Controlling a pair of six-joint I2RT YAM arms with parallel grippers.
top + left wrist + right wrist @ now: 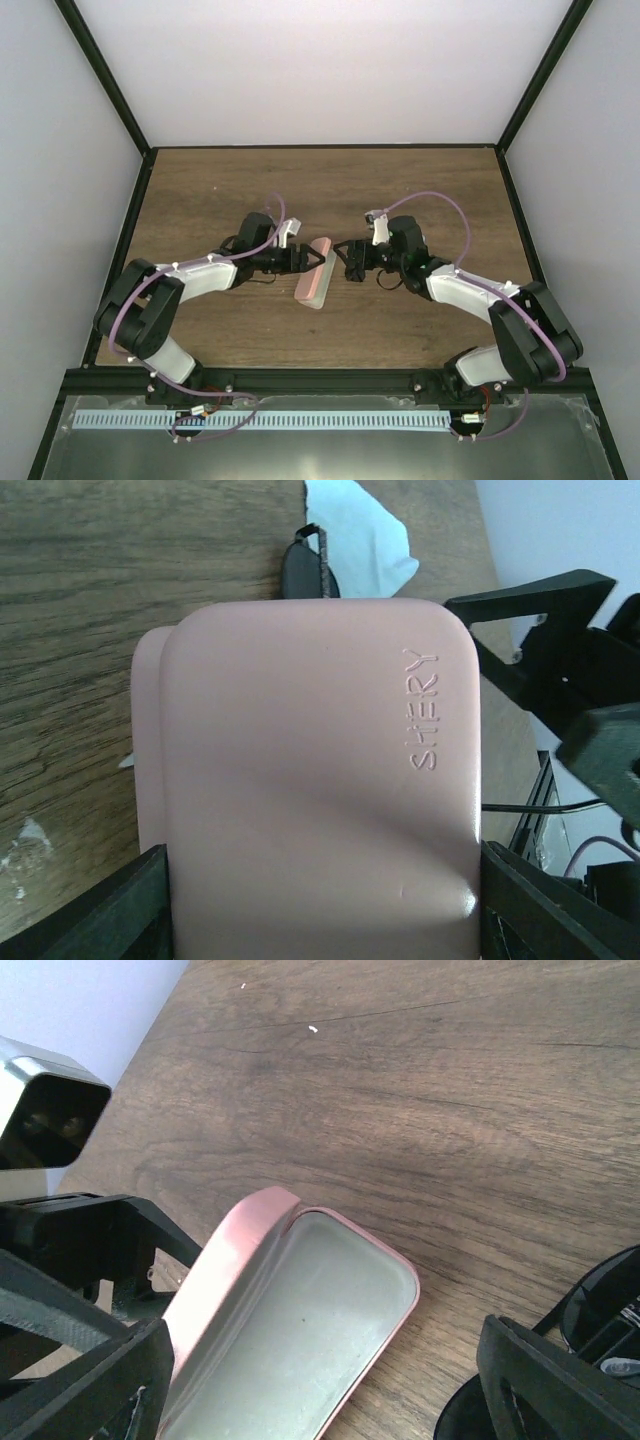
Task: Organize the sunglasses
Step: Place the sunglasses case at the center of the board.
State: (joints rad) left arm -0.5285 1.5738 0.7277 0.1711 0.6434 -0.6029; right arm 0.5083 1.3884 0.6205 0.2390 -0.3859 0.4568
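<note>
The pink case (pixel 300 1330) sits open and empty on the tabletop (pixel 450 1110), with the left fingers (pixel 110 910) pinching its raised lid. The sunglasses (pixel 605 1305) lie just beside the case's open side, not yet inside, near the right fingers (pixel 545 1385), which are spread wide and hold nothing. Lifting them in and closing the lid appears to remain.
</note>
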